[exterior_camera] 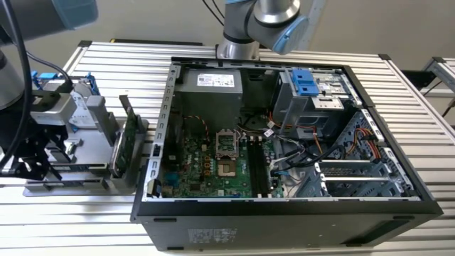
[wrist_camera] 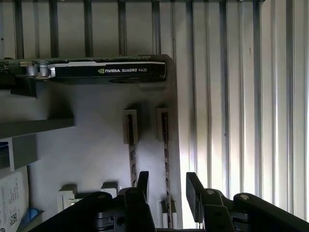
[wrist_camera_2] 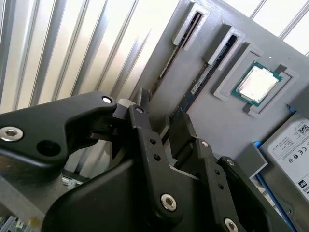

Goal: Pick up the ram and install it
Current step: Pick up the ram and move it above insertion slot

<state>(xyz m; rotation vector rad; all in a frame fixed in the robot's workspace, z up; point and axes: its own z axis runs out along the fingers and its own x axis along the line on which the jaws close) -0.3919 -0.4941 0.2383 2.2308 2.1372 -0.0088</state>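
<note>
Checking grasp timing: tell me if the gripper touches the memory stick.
Apart. First wrist view: the open gripper straddles the memory stick, with a gap on each side.

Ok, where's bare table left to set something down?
Bare table slats lie on the exterior view's right of the computer case and at that view's lower left, before the grey holder. The holder is crowded; the open end effector hangs over the ram.
</note>
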